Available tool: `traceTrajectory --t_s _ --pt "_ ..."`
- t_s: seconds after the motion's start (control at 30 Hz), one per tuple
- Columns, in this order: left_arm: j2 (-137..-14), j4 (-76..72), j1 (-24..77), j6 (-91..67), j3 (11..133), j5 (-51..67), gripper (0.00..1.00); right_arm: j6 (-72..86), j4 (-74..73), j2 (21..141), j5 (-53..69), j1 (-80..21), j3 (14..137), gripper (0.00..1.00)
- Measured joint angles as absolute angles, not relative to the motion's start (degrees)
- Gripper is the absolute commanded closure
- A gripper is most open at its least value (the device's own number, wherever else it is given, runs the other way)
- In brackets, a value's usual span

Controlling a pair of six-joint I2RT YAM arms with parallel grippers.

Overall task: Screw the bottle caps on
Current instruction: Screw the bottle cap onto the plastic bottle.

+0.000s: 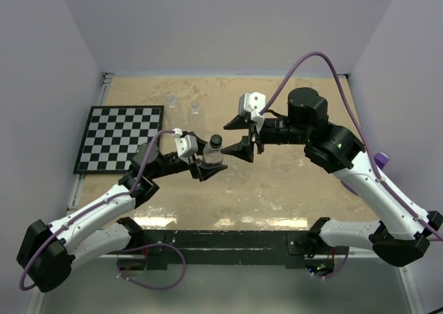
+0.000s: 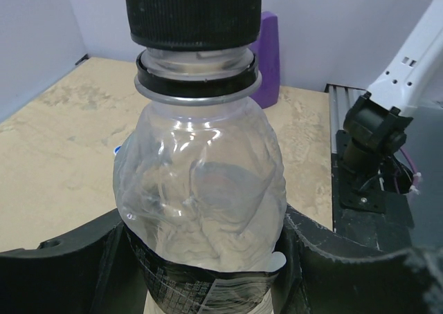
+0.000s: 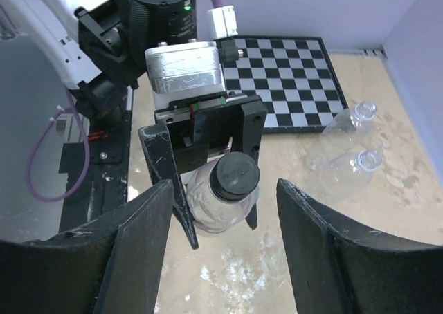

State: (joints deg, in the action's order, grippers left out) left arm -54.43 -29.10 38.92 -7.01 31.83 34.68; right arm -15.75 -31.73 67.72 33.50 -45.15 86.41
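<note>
1. Top external view: near the centre of the frame the left gripper [image 1: 205, 167] is clamped on a clear bottle [image 1: 212, 157] held off the tan table [image 1: 291, 182]. The bottle tilts up and to the right, and its black cap [image 1: 216, 141] points toward the right gripper [image 1: 240, 134]. That gripper's two dark fingers stand spread, one above and one below the cap's level, just right of it and not touching it. Two more clear bottles [image 1: 183, 104] stand uncapped at the upper centre of the frame, well apart from both grippers, just right of a checkerboard mat [image 1: 119, 138] on the left.

2. Left wrist view: the held bottle [image 2: 201, 189] fills the middle of the frame, its crumpled clear body squeezed between the black fingers [image 2: 62, 269] at the lower edge. The black cap [image 2: 194, 13] sits on the neck at the top centre, above a dark ring. A purple object [image 2: 268, 58] stands behind it.

3. Right wrist view: the right gripper's own fingers [image 3: 325, 245] frame the lower corners with a wide gap between them, holding nothing. In that gap, at centre, the capped bottle [image 3: 218, 203] faces the camera cap-first [image 3: 235, 176], gripped by the left gripper [image 3: 208, 162]. The two uncapped bottles [image 3: 349, 148] appear at the right, beside the checkerboard mat [image 3: 291, 79].
</note>
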Motion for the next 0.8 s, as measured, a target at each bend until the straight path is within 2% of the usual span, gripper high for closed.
traceTrajectory --t_s 0.23,0.8 --pt "-54.52 -29.12 38.85 -7.03 32.82 38.94 1.00 -19.22 -31.70 67.55 38.30 -45.17 86.41 0.39" --pt "-54.92 -29.04 38.74 -6.92 34.00 42.65 1.00 -19.99 -31.83 70.54 40.25 -45.17 86.43 0.49"
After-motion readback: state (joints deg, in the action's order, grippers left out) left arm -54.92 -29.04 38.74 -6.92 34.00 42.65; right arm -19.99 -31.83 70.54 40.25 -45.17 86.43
